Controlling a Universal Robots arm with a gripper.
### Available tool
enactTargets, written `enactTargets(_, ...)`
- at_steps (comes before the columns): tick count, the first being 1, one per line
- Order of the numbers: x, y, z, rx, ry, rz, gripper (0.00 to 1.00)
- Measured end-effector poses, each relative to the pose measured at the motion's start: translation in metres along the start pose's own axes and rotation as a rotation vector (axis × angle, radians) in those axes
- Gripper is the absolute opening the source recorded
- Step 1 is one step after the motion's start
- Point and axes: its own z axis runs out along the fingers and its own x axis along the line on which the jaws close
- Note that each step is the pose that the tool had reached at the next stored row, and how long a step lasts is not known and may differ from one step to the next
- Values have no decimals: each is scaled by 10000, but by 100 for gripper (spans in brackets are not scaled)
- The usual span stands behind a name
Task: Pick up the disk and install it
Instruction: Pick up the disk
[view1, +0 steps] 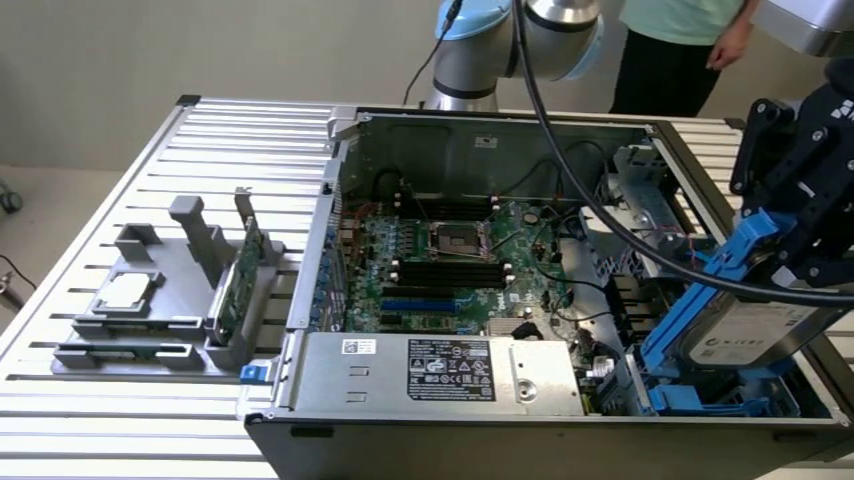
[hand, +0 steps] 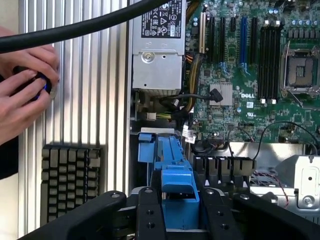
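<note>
The disk (view1: 754, 335) is a silver-grey drive with a white label in a bright blue carrier. It hangs tilted over the blue drive bay (view1: 694, 400) at the front corner of the open computer case, on the exterior view's right. My gripper (view1: 787, 262) is shut on the carrier's upper end. In the wrist view the black fingers (hand: 150, 212) clamp either side of the blue carrier (hand: 175, 172), with my gripper (hand: 181, 207) above the bay's blue rails (hand: 150, 150).
The open case (view1: 334, 200) holds the motherboard (view1: 454, 260) and a grey power supply (view1: 441, 370). A grey fixture (view1: 147, 310) carries a processor chip (view1: 127, 292) and a green card (view1: 240, 285). A person's hands (hand: 25, 95) and a keyboard (hand: 70, 175) lie beside the case.
</note>
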Motion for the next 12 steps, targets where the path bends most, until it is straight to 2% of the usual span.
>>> enactTargets(5, -1, 9, 24, 44, 0, 21, 32)
enactTargets(12, -3, 25, 59, 64, -1, 61, 32)
